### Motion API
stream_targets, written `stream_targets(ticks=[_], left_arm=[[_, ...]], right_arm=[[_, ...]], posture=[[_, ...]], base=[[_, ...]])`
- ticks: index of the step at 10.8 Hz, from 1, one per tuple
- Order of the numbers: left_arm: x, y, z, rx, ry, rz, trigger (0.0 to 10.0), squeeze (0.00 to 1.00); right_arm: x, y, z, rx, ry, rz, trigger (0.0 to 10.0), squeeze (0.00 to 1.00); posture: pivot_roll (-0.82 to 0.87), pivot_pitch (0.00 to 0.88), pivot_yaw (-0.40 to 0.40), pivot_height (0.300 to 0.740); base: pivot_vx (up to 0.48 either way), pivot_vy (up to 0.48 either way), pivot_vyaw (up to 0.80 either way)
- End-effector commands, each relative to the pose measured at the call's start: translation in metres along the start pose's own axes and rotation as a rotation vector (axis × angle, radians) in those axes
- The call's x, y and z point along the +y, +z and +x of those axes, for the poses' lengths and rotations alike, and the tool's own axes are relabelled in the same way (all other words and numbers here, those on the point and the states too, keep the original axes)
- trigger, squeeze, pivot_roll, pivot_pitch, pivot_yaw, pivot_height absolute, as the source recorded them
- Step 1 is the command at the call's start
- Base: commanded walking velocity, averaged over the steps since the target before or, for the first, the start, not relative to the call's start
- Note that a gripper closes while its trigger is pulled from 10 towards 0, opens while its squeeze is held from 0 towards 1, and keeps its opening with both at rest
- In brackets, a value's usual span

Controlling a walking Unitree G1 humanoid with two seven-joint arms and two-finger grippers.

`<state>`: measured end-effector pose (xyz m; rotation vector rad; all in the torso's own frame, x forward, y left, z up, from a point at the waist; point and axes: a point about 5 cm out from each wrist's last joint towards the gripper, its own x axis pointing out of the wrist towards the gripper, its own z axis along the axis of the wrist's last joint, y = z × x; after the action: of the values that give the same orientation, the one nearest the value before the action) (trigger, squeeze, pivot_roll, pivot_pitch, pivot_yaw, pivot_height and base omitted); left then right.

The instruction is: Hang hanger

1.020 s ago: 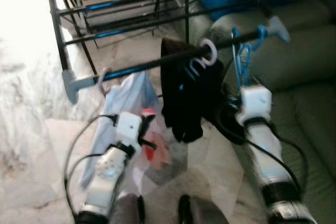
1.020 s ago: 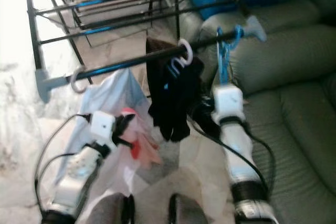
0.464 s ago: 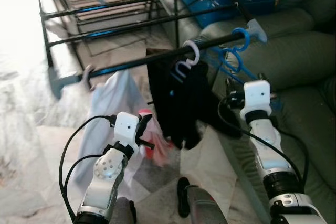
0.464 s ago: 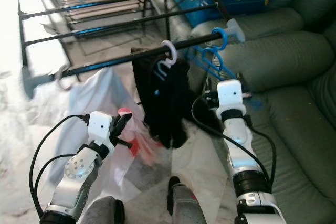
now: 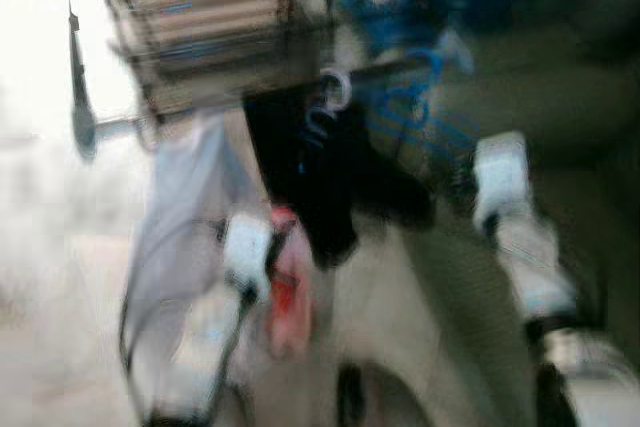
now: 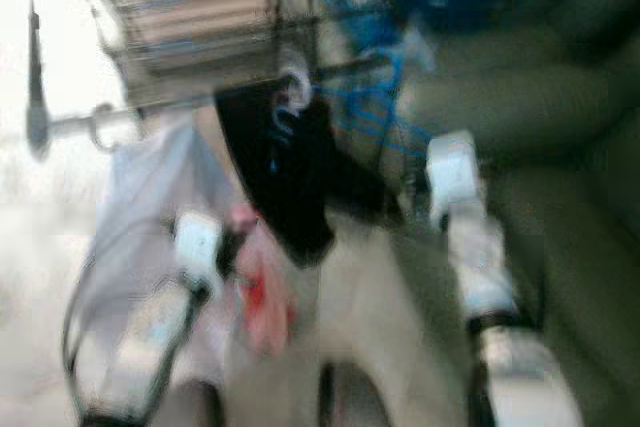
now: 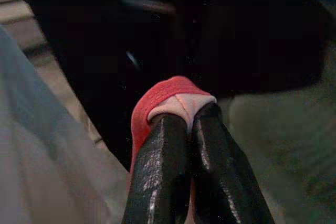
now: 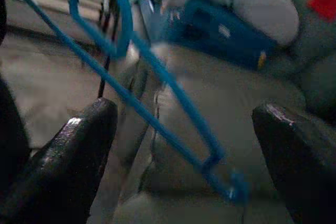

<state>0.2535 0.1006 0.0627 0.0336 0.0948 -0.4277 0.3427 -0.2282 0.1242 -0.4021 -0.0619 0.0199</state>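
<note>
Right hand now spread beside blue hanger, left hand still clamped on red cloth

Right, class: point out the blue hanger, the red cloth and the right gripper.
blue hanger [image 8: 157,72]: right wrist view, on its slanting bar.
red cloth [image 7: 157,98]: left wrist view, on the fold above the shut fingertips.
right gripper [image 8: 184,124]: right wrist view, midway between its wide-open fingertips.

blue hanger crosses right gripper's gap, seemingly
</note>
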Motion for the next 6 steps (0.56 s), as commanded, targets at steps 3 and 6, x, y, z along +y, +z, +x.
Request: stream_targets(ticks=[3, 6], left_arm=[[-0.001, 0.001, 0.001, 0.005, 0.0, 0.014, 10.0, 0.0], [0.001, 0.001, 0.002, 0.006, 0.002, 0.019, 10.0, 0.0]], right_arm=[[-0.003, 0.001, 0.003, 0.015, 0.209, -0.041, 10.0, 0.0], [-0.011, 0.005, 0.011, 0.051, 0.405, -0.121, 10.0, 0.0]], posture=[[0.0, 0.189, -0.027, 0.74], [0.0, 0.19, -0.027, 0.74]], base=[[0.0, 0.0, 0.0], [0.0, 0.0, 0.0]])
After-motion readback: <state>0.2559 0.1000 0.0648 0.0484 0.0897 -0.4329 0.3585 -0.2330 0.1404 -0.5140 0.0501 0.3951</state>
